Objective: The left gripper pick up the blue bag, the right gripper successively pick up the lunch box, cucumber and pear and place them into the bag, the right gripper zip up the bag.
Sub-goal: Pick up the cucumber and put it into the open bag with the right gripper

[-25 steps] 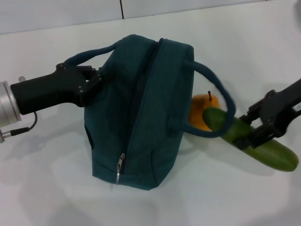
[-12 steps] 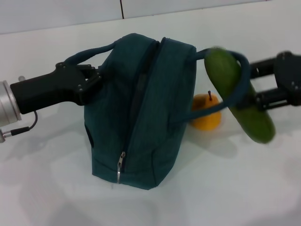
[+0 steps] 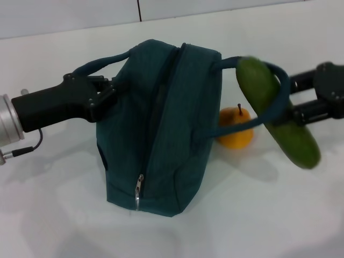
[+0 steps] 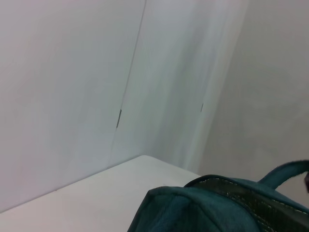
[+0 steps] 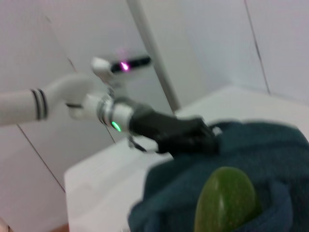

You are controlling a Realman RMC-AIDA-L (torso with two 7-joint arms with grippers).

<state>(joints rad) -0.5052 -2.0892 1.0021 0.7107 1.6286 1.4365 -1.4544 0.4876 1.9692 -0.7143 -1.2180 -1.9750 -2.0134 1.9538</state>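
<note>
Blue bag (image 3: 161,129) centre frame, contents unseen; left gripper (image 3: 105,91) clamps its side. Right gripper (image 3: 301,110) grips cucumber (image 3: 277,110), mid-right, threaded through the bag's right handle.

I count one bag (image 3: 161,129), one cucumber (image 3: 277,110), one pear (image 3: 236,129) — and two grippers, the left (image 3: 105,91) and the right (image 3: 301,105) — on one table (image 3: 54,215).

Handle loop (image 3: 271,102) across cucumber (image 3: 277,110)

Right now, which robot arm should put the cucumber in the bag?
The right. The right gripper already holds the cucumber lifted beside the blue bag. The left gripper is busy gripping the bag's far side.
</note>
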